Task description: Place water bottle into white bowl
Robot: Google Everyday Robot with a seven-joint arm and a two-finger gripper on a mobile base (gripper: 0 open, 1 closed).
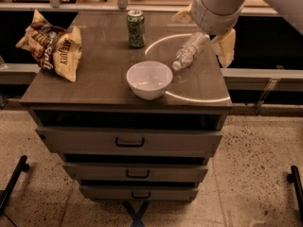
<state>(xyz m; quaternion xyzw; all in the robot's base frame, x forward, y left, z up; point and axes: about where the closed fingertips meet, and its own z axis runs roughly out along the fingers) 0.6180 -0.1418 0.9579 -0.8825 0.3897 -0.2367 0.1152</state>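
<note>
The clear ribbed water bottle (189,51) lies on its side on the right part of the cabinet top, cap end pointing toward the white bowl (149,79). The bowl stands upright and empty near the front middle, a short gap from the cap. My gripper (203,31) hangs from the big white wrist over the bottle's far end. It is open, with one pale yellow finger (225,46) to the right of the bottle and the other (182,16) behind it to the left. The wrist hides the bottle's base.
A green soda can (136,28) stands at the back middle. A brown and yellow chip bag (52,46) lies at the left edge. The cabinet top (94,84) has drawers below. A counter runs along the back.
</note>
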